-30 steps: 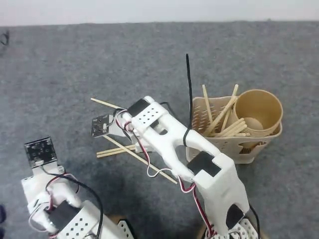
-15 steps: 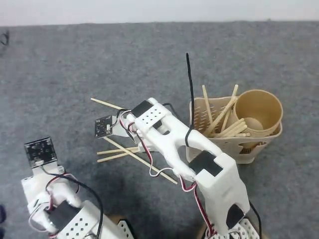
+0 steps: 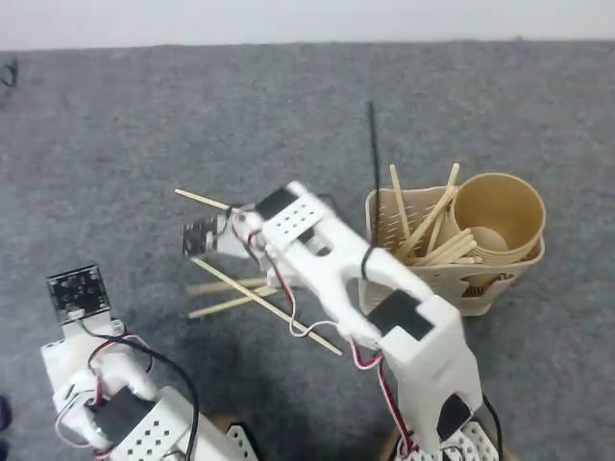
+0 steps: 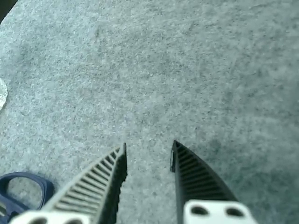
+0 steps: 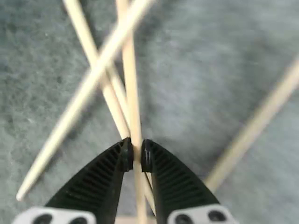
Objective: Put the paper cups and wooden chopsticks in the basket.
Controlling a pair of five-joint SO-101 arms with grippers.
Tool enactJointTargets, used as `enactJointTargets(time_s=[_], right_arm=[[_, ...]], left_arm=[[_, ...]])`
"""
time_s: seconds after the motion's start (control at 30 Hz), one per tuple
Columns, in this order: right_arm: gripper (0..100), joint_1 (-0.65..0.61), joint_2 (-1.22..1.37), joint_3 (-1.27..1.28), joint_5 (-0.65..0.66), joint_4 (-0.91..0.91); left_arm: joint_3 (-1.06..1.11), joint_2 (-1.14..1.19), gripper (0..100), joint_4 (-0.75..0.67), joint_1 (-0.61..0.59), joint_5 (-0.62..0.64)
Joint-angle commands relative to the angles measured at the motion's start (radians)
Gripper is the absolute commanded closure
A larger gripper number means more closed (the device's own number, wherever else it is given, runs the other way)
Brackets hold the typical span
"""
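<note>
Pinching one thin wooden chopstick [image 5: 131,105], your right tool [image 5: 133,154] is almost closed, low over the other wooden chopsticks [image 3: 221,306] on the grey tabletop [image 3: 115,134]. Your left tool [image 4: 148,154] hangs open. The tan paper cup [image 3: 500,206] sits in the beige plastic basket [image 3: 480,293].

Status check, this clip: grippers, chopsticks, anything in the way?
Left gripper open over carpet. Right gripper shut on chopstick; loose chopsticks cross it, may snag. Basket holds cup.

The right arm [image 3: 327,264] hides part of the loose chopsticks [image 3: 223,306] beneath it.
</note>
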Motion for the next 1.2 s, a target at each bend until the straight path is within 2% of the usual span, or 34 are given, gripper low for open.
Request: enactJointTargets(time_s=[0.0, 0.37, 0.53, 0.67, 0.8, 0.97, 1.07, 1.17], right_arm=[[99.2, 0.033, -0.148, -0.146, -0.061, 0.068], [99.2, 0.030, -0.306, -0.370, -0.204, 0.174], [99.1, 0.041, -0.394, -0.493, -0.345, 0.176], [99.1, 0.096, -0.510, -0.562, -0.540, 0.171], [99.1, 0.209, -0.639, -0.568, -0.730, 0.177], [99.1, 0.371, -0.771, -0.555, -0.887, 0.246], [99.1, 0.349, -0.837, -0.471, -0.896, 0.295], [99.1, 0.295, -0.921, -0.293, -0.842, 0.269]], left_arm=[[-0.008, -0.020, 86, -0.018, 0.006, -0.008], [-0.008, -0.020, 86, -0.017, 0.006, -0.008], [-0.008, -0.020, 86, -0.017, 0.006, -0.008], [-0.008, -0.020, 86, -0.017, 0.006, -0.008], [-0.008, -0.020, 86, -0.017, 0.006, -0.008], [-0.008, -0.020, 86, -0.017, 0.006, -0.008], [-0.008, -0.020, 86, -0.017, 0.006, -0.008], [-0.008, -0.020, 86, -0.017, 0.006, -0.009]])
